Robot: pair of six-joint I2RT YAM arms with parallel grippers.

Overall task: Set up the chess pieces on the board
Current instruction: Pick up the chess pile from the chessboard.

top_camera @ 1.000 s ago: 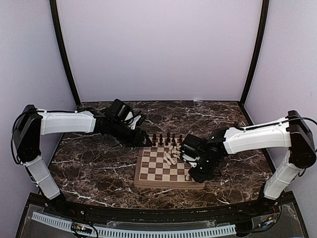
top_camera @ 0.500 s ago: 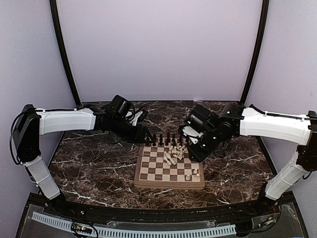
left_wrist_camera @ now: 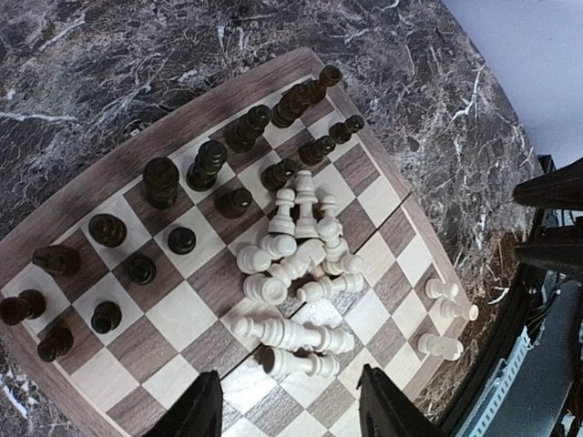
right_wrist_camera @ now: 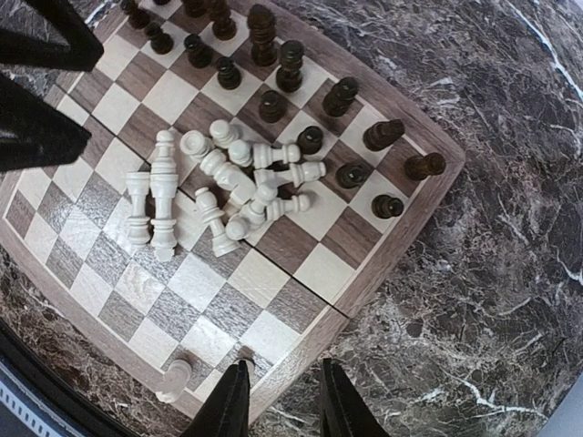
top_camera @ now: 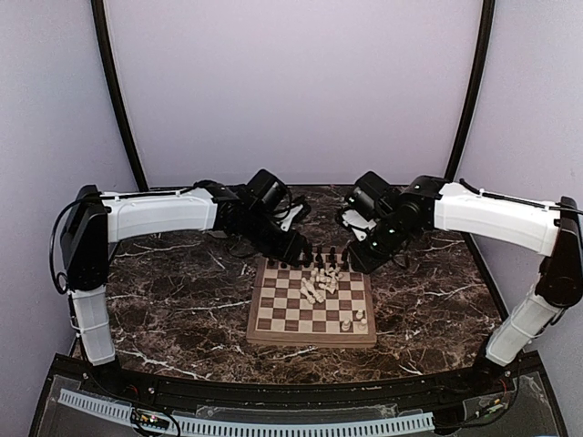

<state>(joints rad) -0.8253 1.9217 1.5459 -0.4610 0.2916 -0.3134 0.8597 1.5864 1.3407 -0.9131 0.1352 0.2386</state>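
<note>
The board lies mid-table. Dark chess pieces stand in two rows along its far edge. Cream pieces lie toppled in a heap near the middle, and a few more are at the near right corner. My left gripper hovers over the far edge, open and empty. In the left wrist view its fingers frame the cream heap from above. My right gripper hangs over the far right corner, open and holding nothing. Its fingertips sit above the board's border.
Dark marble tabletop surrounds the board. Purple walls and black corner posts close in the back and sides. The two grippers hang close together over the far edge of the board.
My left arm swung right from beyond the far left corner to the middle of the far edge. My right gripper rose from the near right corner and drew back to the far right corner.
</note>
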